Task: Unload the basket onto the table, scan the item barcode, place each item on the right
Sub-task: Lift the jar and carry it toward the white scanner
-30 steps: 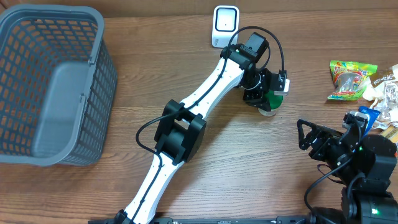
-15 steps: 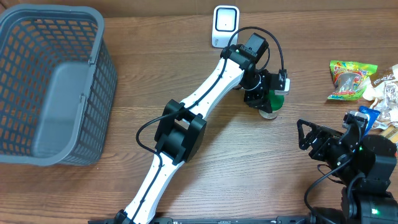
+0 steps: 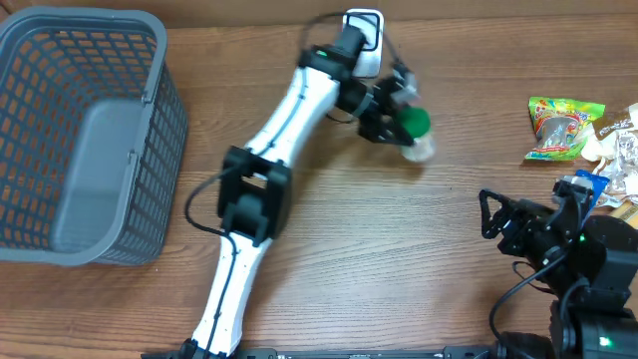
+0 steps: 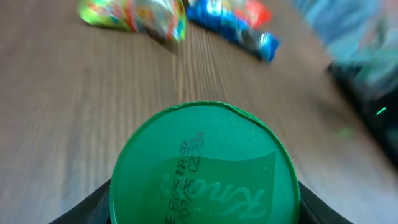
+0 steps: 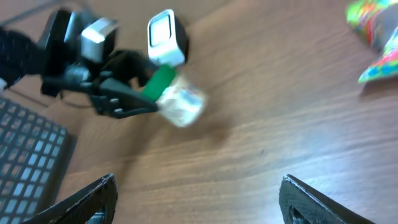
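Note:
The item is a small jar (image 3: 418, 140) with a green lid (image 4: 204, 165) and a pale body (image 5: 183, 102). My left gripper (image 3: 392, 112) is shut on it at the lid end and holds it tilted above the table, just right of the white scanner (image 3: 363, 32). In the right wrist view the scanner (image 5: 166, 36) stands right behind the jar. The lid fills the left wrist view between the two fingers (image 4: 99, 202). No barcode shows in any view. My right gripper (image 3: 490, 221) stands open and holds nothing, raised at the right over bare wood (image 5: 199, 205).
A grey basket (image 3: 150, 110) takes up the left side of the table. Snack packets lie at the right edge: a green and yellow one (image 3: 563, 128), a blue one (image 3: 590, 183) and crinkled wrappers (image 3: 623, 150). The left arm's white links (image 3: 289, 110) cross the middle.
The left arm has swung left and towards the back, carrying the jar off the table towards the scanner and tilting it. The right arm has stayed put.

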`<state>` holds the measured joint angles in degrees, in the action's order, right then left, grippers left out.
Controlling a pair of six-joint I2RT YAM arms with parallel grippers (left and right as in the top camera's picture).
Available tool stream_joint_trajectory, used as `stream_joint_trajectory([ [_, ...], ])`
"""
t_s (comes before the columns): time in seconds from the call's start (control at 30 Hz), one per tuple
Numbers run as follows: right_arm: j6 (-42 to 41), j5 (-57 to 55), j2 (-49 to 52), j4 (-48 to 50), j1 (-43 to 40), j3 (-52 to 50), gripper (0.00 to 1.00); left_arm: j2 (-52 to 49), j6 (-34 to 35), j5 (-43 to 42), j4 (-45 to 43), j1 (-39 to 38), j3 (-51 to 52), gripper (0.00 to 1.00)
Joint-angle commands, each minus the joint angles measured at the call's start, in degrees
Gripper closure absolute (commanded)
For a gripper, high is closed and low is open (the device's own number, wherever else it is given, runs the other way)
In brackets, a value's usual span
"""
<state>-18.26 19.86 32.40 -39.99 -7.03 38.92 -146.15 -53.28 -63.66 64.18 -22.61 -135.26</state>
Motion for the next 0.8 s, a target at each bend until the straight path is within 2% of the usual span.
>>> stream_joint_trajectory([
  [0.0, 2.1, -3.5, -0.3, 0.1, 0.3, 3.6, 0.14, 4.7, -0.5, -14.0, 2.5, 4.0, -1.8, 0.89],
  [0.13, 2.0, -4.0, -0.3, 0.2, 0.3, 3.9, 0.13, 6.1, -10.2, -17.6, 11.0, 6.7, -1.8, 0.90],
  [0.3, 2.0, -5.0, -0.3, 0.2, 0.3, 3.9, 0.12, 9.2, -23.2, -17.5, 23.2, 8.2, -1.8, 0.92],
  [0.5, 2.0, -5.3, -0.3, 0.2, 0.3, 3.9, 0.12, 12.5, -33.3, -15.2, 32.6, 8.2, -1.8, 0.96],
  [0.77, 2.0, -5.3, -0.3, -0.6, 0.3, 3.9, 0.12, 14.6, -33.6, -17.3, 32.7, 10.3, -1.8, 0.96],
])
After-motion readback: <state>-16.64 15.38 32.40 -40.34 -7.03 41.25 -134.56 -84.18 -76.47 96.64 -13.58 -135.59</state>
